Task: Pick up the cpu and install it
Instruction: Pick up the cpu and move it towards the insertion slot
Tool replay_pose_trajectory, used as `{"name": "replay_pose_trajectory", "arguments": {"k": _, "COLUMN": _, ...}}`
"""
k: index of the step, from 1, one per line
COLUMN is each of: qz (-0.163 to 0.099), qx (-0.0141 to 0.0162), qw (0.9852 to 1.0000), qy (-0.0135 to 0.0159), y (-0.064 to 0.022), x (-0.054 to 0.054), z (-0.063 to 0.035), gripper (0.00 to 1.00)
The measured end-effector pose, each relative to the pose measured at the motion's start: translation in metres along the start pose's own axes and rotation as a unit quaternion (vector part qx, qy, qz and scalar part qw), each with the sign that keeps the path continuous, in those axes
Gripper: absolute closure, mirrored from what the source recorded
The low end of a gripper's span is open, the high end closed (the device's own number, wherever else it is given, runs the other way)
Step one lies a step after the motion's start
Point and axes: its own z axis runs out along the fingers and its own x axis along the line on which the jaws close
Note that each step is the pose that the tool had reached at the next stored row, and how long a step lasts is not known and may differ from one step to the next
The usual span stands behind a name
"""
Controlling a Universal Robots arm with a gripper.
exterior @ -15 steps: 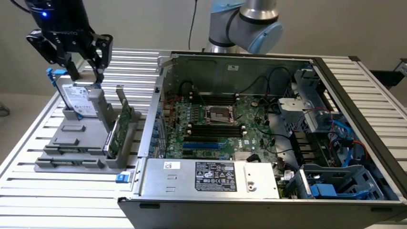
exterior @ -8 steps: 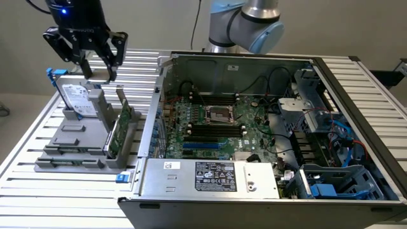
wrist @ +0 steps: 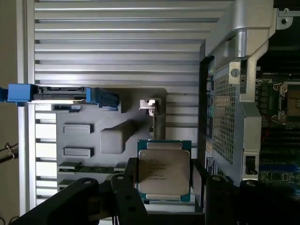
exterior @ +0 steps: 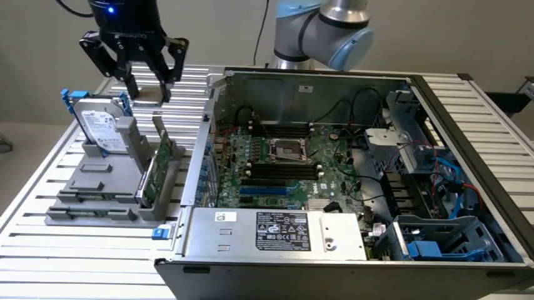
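1. Gripper (exterior: 149, 92) hung over the far end of the grey fixture (exterior: 92, 187), at the exterior view's left and outside the case (exterior: 334, 278); single arm, so no question of which was nearer.
2. Jaws: on the wrist view I saw the black fingers (wrist: 124, 187) flanking the cpu (wrist: 164, 171), one against each of two opposite edges; I read that as clamped on the cpu rather than standing free; I couldn't tell whether it had cleared the fixture.
3. The cpu lay flat, silver lid facing the wrist camera with a green rim around it; near enough square, so no real long axis; centred between the jaws.
4. Key relation: the socket (exterior: 292, 150) sat on the motherboard (exterior: 284, 184) inside the case, to the exterior view's right of the gripper and lower; the case's left wall (exterior: 209, 144) stood between the two; well apart.
5. Fixture contents: hard drive (exterior: 102, 128) upright with blue handles; green card (exterior: 159, 165) on edge just to its right; other pockets I couldn't make out.
6. Case contents: lid off; the socket looked empty to me; power supply (exterior: 276, 231) along the near edge; blue drive cage (exterior: 438, 244) at the near right; loose cables on the right side.
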Motion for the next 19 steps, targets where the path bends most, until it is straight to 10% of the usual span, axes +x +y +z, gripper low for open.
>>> {"name": "replay_pose_trajectory", "arguments": {"k": 19, "qz": 0.000, "qx": 0.0000, "qw": 1.0000, "qy": 0.0025, "y": 0.0081, "x": -0.075, "z": -0.0122, "gripper": 0.45}}
